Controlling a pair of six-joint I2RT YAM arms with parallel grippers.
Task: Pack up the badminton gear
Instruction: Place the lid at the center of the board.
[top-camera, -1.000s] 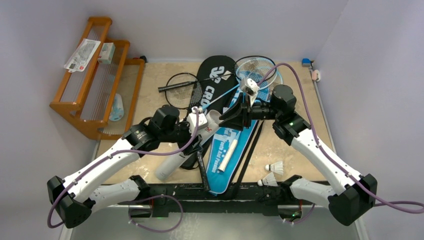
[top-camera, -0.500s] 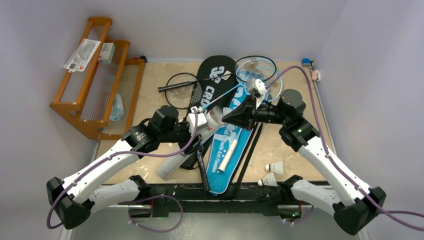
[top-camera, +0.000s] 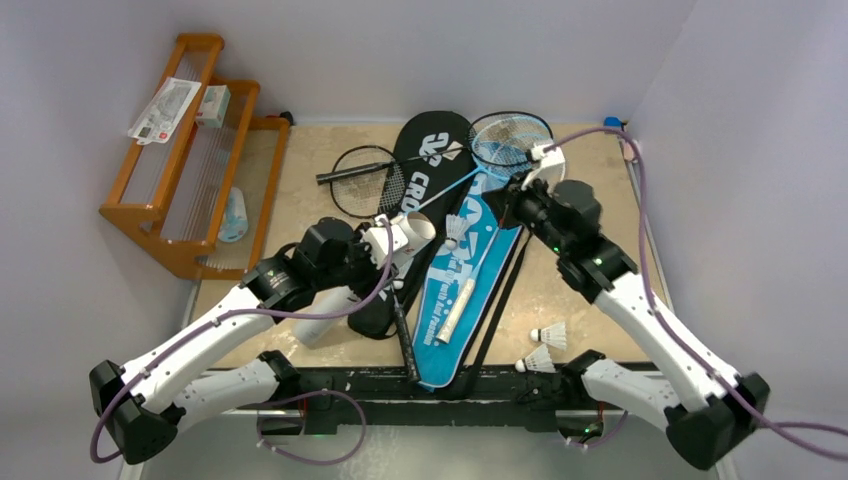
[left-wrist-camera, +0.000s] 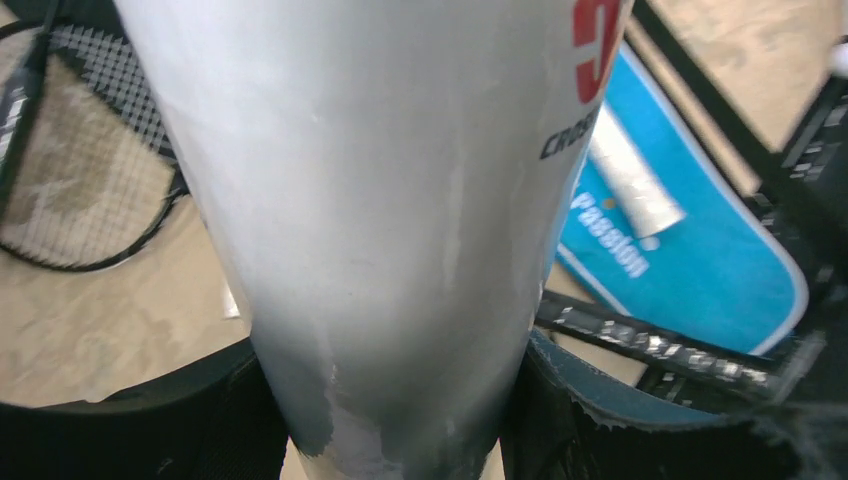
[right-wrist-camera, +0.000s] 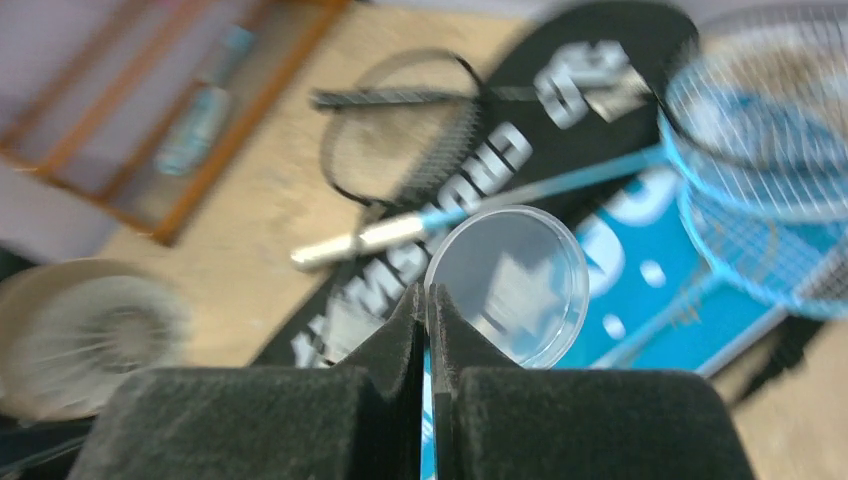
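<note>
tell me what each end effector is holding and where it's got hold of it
The left end effector grips the white tube around its body; the right end effector pinches a clear round lid at its rim.

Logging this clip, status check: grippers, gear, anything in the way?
Left gripper clamped on white tube. Right gripper shut on clear lid. Three shuttlecocks loose, one on blue cover. Nothing seen between lid and tube.
</note>
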